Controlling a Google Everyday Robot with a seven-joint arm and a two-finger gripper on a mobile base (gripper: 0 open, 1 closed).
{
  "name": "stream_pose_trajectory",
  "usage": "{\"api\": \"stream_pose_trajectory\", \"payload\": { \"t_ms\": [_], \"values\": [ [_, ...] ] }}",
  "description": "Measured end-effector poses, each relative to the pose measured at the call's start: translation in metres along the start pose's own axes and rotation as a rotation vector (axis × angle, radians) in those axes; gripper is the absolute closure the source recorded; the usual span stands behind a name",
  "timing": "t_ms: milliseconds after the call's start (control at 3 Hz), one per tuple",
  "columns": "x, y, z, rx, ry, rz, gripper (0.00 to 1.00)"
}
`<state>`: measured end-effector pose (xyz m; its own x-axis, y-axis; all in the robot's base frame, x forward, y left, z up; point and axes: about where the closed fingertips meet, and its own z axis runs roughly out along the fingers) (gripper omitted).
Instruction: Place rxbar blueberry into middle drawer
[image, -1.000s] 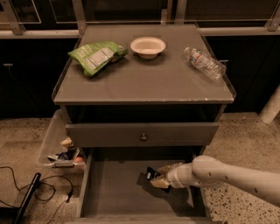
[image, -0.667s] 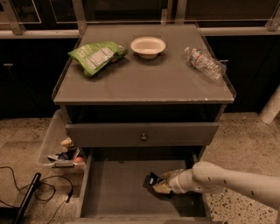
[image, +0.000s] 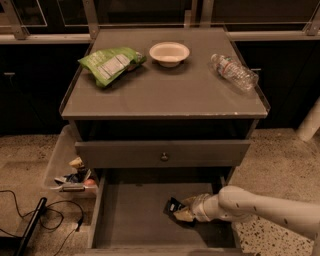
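A grey cabinet seen from above and in front. Its counter (image: 165, 95) carries three things: a green chip bag (image: 110, 64) near the back left corner, a white bowl (image: 169, 52) at the middle of the back edge, and a clear plastic bottle (image: 233, 72) lying on its side near the right edge, towards the back right corner.

Below the counter's front edge is a closed drawer front (image: 120, 153) with a small round knob (image: 164, 156). Under that, the middle drawer (image: 130, 220) is pulled out, showing a bare grey floor.

A white robot arm (image: 272, 209) reaches in from the lower right, below the counter's front right corner. Its gripper (image: 184, 209) sits inside the middle drawer, at the right side and low over the floor. The two fingers are opening around the rxbar blueberry (image: 173, 205), a dark wrapper with a little white print.

The bar sticks out of the fingertips towards the drawer's left wall, so its free end points left and slightly back towards the cabinet. Its long axis seems to run roughly left to right, in line with the counter's front edge. The other end is hidden, and it is unclear whether the bar touches the floor.

Left of the cabinet, a clear bin (image: 59, 157) holds small items, and black cables (image: 30, 222) lie on the speckled floor
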<state>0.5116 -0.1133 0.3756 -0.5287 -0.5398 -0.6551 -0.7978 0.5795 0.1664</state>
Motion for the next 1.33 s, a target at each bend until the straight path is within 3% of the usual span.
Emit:
{"api": "stream_pose_trajectory", "payload": {
  "t_ms": [1000, 1333],
  "values": [
    [0.0, 0.0, 0.0, 0.0, 0.0, 0.0, 0.12],
    [0.0, 0.0001, 0.0001, 0.0, 0.0, 0.0, 0.0]
  ]
}}
